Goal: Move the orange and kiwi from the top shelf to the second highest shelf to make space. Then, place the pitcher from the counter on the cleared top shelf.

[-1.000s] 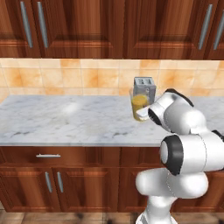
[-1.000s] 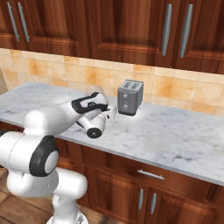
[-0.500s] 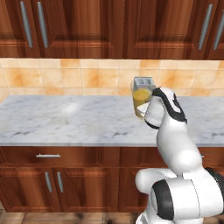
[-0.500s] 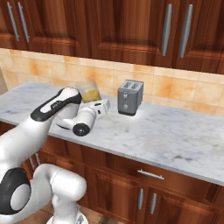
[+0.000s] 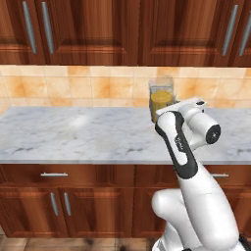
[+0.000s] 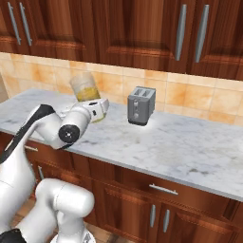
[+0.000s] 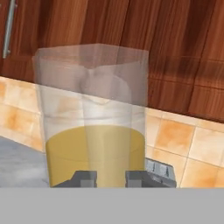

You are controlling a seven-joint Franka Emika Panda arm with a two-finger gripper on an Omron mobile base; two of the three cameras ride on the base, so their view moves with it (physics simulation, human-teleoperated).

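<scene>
the robot's hand (image 7: 111, 178) is clamped on the tall clear pitcher of yellow-orange liquid (image 7: 94, 127), held above the white-and-grey marbled surface (image 5: 73, 135) near the small grey toaster (image 6: 141, 105). it tilts slightly, so carrying it slowly and levelling the wrist should prevent slipping.

Marbled counter (image 6: 190, 147), grey toaster (image 6: 141, 105) standing near its back wall

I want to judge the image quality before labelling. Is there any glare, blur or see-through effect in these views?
Left base view: soft pale glare on the counter, no hard shadows. Right base view: the toaster is sharp, with faint shade at its foot. Hand view: the pitcher is clear, so tiles and cabinet show through it, slightly hazy; the gripper is shut on it.
</scene>
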